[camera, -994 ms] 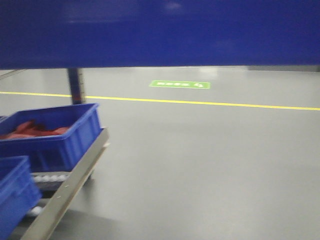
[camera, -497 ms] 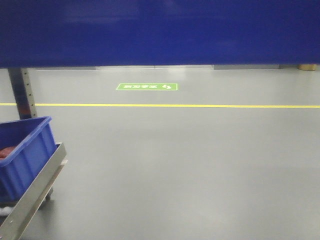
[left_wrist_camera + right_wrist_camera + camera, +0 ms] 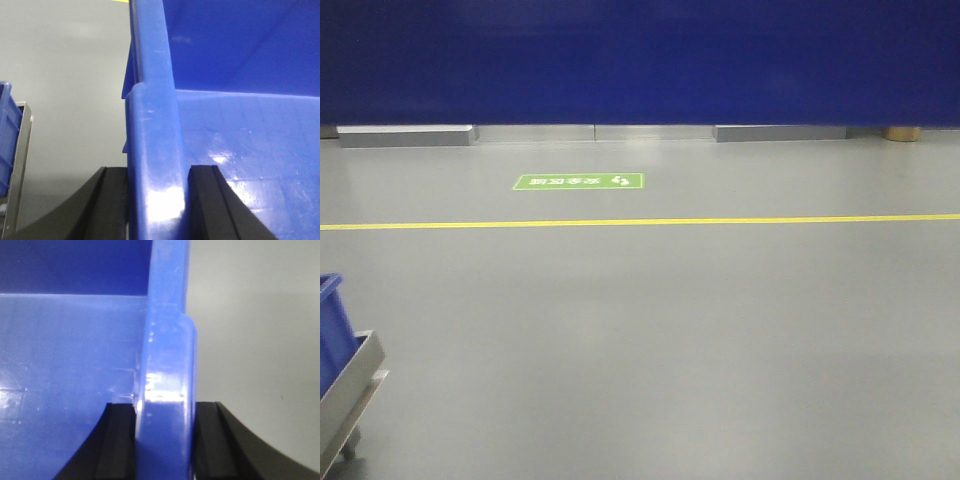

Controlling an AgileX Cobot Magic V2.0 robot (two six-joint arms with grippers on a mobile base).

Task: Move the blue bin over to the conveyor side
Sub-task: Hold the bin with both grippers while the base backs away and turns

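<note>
Left end effector (image 3: pixel 156 175): two black fingers (image 3: pixel 114 202) are set one on each side of a rim wall of the blue bin (image 3: pixel 250 150). The wall is clamped between them, with one finger placed inside the bin and one outside. Right end effector (image 3: pixel 165 412): the same grip is seen, with black fingers (image 3: pixel 120 440) pressed against both faces of a rim wall.

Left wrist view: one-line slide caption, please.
Left gripper shut on the thick rim of the glossy bright-blue plastic bin.
</note>
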